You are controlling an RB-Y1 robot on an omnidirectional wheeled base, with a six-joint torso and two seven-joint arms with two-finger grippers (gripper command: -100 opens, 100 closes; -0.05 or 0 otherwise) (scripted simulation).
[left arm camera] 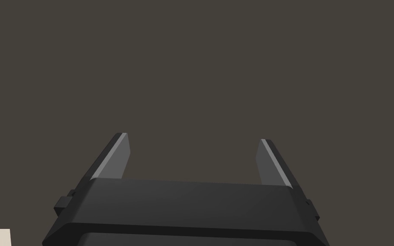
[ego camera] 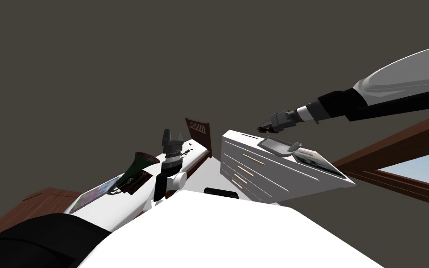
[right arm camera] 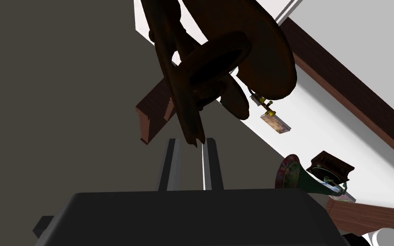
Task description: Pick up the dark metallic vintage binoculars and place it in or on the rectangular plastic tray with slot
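Plain dark grey backdrop. White dresser on the right, with the grey tray on its top. Right gripper is clenched on the dark binoculars, held in the air near the tray's far side. Left gripper is released, over at the left.

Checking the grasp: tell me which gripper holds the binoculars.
The right gripper, shut on the dark binoculars; the left gripper stands open and empty.
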